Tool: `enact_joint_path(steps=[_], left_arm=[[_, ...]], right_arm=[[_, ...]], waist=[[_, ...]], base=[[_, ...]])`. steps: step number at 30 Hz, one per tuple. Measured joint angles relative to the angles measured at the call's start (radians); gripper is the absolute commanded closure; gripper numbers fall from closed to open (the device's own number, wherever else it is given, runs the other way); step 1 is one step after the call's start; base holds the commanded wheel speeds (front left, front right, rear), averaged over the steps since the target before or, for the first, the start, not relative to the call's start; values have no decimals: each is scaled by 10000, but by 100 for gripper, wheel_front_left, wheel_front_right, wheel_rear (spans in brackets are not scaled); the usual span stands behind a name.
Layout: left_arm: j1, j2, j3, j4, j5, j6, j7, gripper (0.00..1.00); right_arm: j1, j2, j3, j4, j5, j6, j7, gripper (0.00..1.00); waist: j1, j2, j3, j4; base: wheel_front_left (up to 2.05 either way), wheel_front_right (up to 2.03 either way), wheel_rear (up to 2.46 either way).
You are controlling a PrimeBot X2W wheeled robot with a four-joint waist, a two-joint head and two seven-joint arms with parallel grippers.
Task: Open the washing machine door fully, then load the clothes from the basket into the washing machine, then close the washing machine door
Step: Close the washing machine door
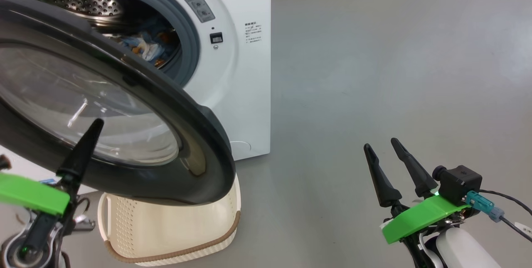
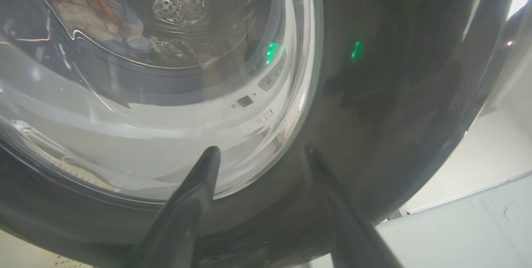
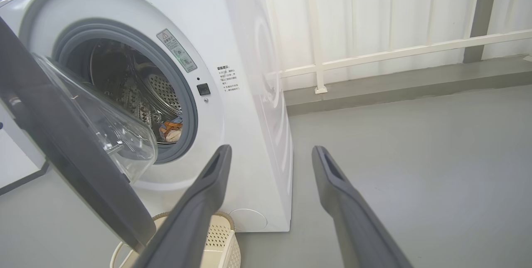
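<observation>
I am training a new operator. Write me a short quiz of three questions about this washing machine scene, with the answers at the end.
1. True or false: the clothes lie inside the washing machine.
2. The washing machine door is: A) fully shut; B) partly open; C) taken off its hinge.
3. Which one has its fingers close in front of the door, the left gripper or the right gripper?
Key: 1 true; 2 B; 3 the left gripper.
</observation>
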Motion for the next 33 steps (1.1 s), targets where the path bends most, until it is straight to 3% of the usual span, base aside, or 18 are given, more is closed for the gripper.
enact_joint_path(steps=[9, 19, 33], left_arm=[[684, 190, -146, -548, 554, -81, -1666, 0], [1801, 1053, -1273, -1189, 1664, -82, -4232, 0], [2502, 1939, -2594, -125, 2920, -84, -7363, 0]], right_arm=[[0, -13, -12, -15, -6, 0, 0, 0], [0, -59, -6, -19, -6, 0, 0, 0], [0, -96, 0, -36, -6, 0, 0, 0]], waist=[[0, 0, 9, 84], [0, 0, -41, 138], [0, 1, -49, 205]], base=[[0, 0, 0], [0, 0, 0], [0, 0, 0]])
